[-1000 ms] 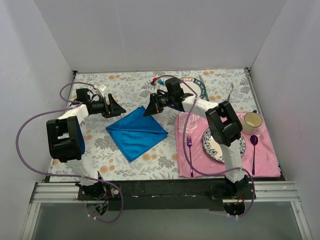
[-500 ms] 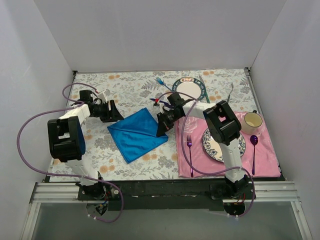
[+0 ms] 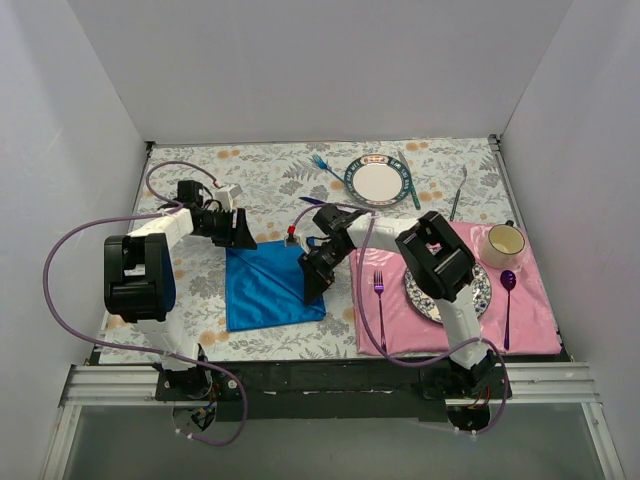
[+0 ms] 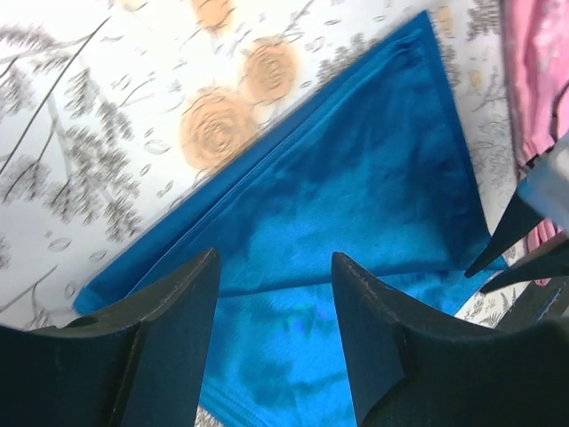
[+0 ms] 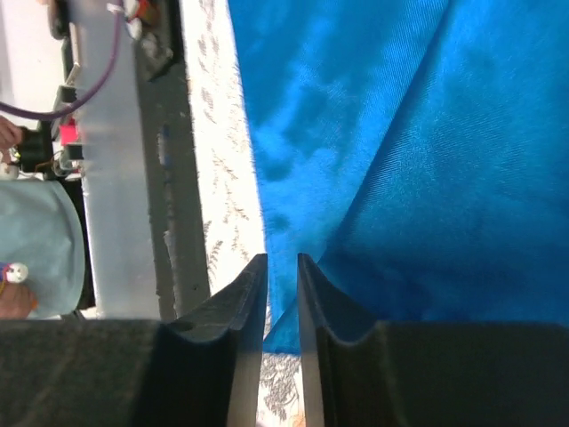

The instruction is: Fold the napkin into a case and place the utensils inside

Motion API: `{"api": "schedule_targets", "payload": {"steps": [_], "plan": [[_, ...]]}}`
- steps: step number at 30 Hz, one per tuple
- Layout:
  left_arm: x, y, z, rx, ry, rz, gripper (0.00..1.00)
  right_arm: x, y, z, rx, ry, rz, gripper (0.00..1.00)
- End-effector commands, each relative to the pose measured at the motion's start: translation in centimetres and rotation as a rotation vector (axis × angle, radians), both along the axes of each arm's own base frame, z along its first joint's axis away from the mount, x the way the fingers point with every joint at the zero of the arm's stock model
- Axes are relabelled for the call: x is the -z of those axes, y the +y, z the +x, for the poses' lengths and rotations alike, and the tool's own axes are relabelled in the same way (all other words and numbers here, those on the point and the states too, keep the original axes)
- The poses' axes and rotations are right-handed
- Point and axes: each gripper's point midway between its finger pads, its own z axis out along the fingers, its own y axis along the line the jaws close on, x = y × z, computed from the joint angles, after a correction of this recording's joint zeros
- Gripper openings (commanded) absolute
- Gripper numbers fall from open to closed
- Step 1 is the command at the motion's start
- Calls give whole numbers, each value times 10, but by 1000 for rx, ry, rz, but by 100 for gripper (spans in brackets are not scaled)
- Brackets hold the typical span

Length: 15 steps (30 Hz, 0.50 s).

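Folding is only part done: the napkin [image 3: 268, 290] lies near-left as a broad folded square, no narrow case yet, the right pincer [image 5: 282, 267] slightly open just over its right edge, the left pincer [image 4: 274, 260] open over its far corner, the light-blue fork [image 3: 322, 164] and dark knife [image 3: 457, 192] unplaced at the far side.

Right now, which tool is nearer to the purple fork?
Right. The right tool is over the napkin just left of the fork; the left tool is at the napkin's far corner.
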Motion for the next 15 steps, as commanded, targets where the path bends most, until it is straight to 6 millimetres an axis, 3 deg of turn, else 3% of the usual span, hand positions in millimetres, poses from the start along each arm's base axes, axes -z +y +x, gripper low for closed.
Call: {"api": "schedule_targets", "payload": {"steps": [1, 2, 4, 8, 10, 15], "plan": [[-37, -17, 21, 134, -217, -82, 51, -77, -1, 44, 114, -29, 175, 30], [-42, -20, 24, 170, -267, -88, 51, -82, -5, 71, 177, -73, 213, 32], [-50, -30, 33, 233, -360, -88, 50, -94, -9, 100, 293, -80, 200, 36], [-41, -58, 49, 413, -489, -27, 50, -95, -22, 167, 483, -200, 186, 37], [-39, -74, 54, 475, -523, -24, 50, -85, -21, 190, 534, -248, 148, 37], [-25, -97, 72, 554, -575, 1, 50, -68, -14, 211, 575, -221, 109, 46]]}}
